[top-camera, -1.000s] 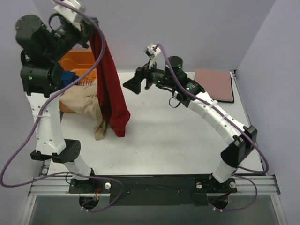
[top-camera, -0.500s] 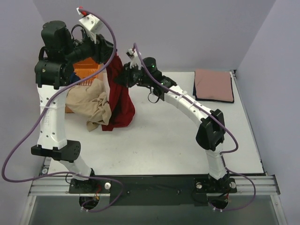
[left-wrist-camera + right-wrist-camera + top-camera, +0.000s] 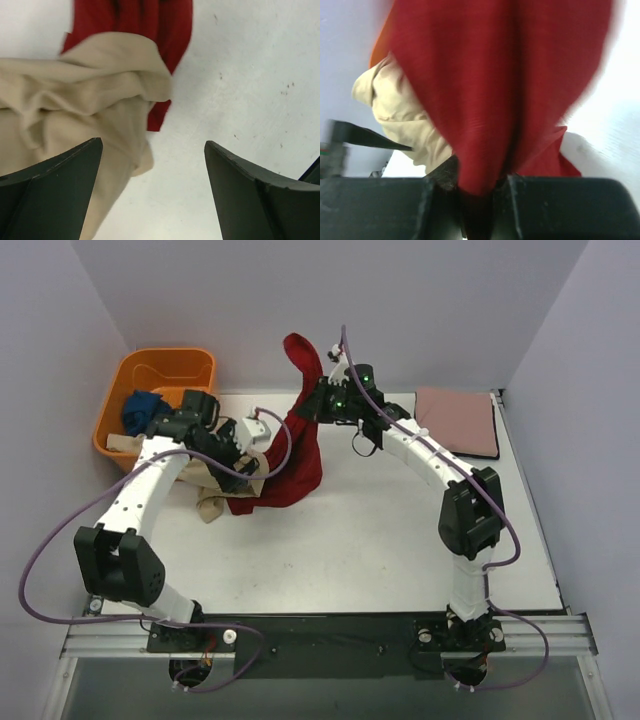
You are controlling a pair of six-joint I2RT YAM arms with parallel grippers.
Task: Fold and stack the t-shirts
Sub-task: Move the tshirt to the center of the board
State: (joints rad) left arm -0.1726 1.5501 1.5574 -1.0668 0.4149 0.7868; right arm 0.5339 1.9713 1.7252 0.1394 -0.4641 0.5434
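The dark red t-shirt (image 3: 292, 455) hangs from my right gripper (image 3: 312, 404), its top end flipped up above the jaws and its lower part bunched on the table. In the right wrist view the right gripper (image 3: 477, 190) is shut on a fold of this red t-shirt (image 3: 495, 75). My left gripper (image 3: 252, 462) sits low beside the beige t-shirt (image 3: 210, 488). In the left wrist view it (image 3: 152, 145) is open and holds nothing. The beige t-shirt (image 3: 75, 100) lies by its left finger, with the red t-shirt (image 3: 150, 20) beyond. A blue t-shirt (image 3: 140, 410) lies in the basket.
The orange basket (image 3: 165, 362) stands at the back left with the beige cloth spilling over its side. A folded dusty pink t-shirt (image 3: 457, 420) lies at the back right. The walls close in behind and on both sides.
The left gripper let go of the red t-shirt and dropped from high up to low over the table by the beige one. The right gripper reached left, shut on the red t-shirt and now holds it up.
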